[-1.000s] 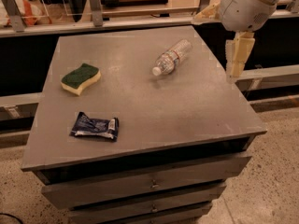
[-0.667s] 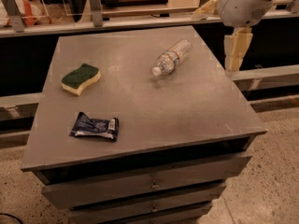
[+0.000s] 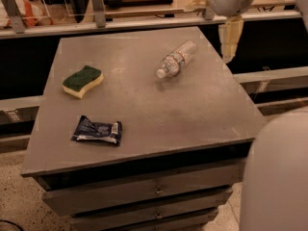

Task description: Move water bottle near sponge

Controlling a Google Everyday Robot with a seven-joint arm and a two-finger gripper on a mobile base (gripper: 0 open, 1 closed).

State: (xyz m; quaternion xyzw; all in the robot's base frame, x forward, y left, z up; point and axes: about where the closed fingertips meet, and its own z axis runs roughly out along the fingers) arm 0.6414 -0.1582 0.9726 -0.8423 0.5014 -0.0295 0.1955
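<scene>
The water bottle lies on its side on the grey table top, right of the middle towards the back, its white cap pointing to the front left. The sponge, green on top and yellow below, lies at the left side of the table, well apart from the bottle. My gripper hangs in the air just past the table's back right edge, to the right of the bottle and above it, touching nothing.
A flat dark blue snack packet lies at the front left of the table. Drawers sit under the top. A counter rail runs behind. A large grey part of my body fills the lower right corner.
My gripper has shifted slightly left, towards the table's back right edge. A grey body part has come into view at the lower right. Bottle, sponge and packet have not moved.
</scene>
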